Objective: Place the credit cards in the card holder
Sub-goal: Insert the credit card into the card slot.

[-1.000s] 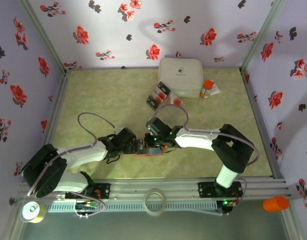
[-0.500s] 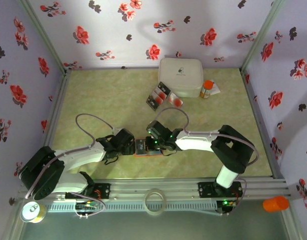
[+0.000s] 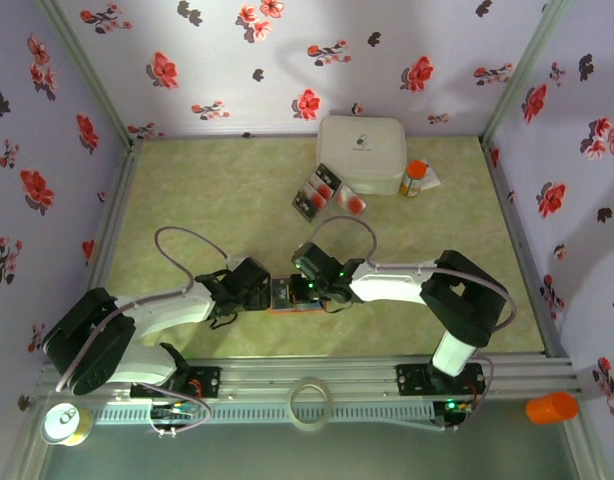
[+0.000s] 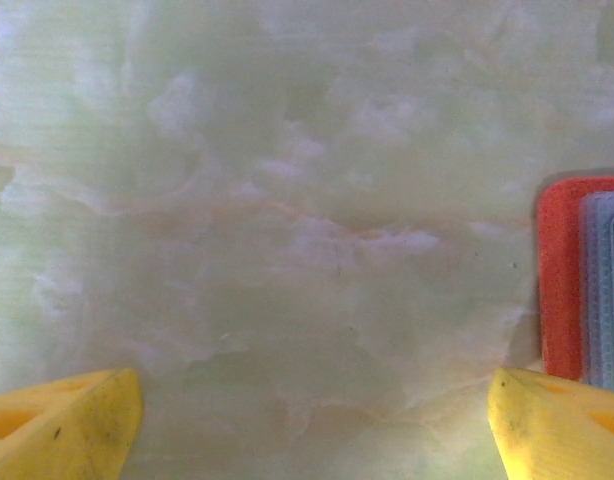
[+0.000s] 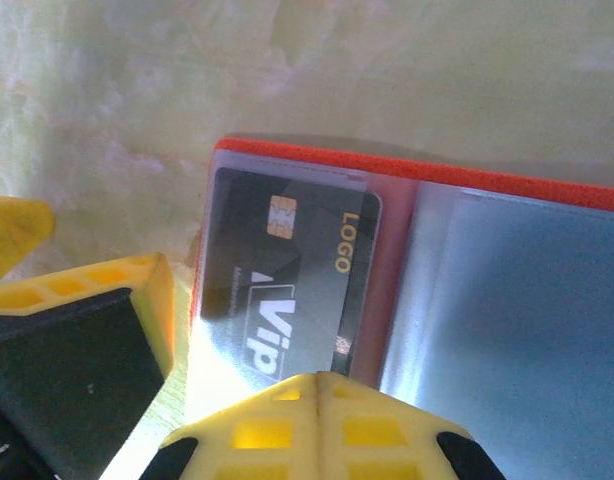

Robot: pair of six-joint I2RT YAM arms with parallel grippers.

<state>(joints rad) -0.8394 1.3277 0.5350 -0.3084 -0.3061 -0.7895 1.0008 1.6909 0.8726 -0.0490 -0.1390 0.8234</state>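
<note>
Right gripper (image 5: 317, 388) closed over the flat orange folding card holder (image 5: 507, 190).
My left gripper (image 4: 317, 425) gapes wide, empty, beside it; arms converge.

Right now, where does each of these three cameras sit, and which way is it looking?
Top external: fixed above and behind the arms, looking down on the table; both arms show, left gripper and right gripper meeting at the orange card holder.
Left wrist: on the left arm, facing down at bare table; its open yellow fingertips sit in the bottom corners.
Right wrist: on the right arm, close above the open card holder and a black card; its shut fingertips show below.
Shared: all three views catch the card holder.
</note>
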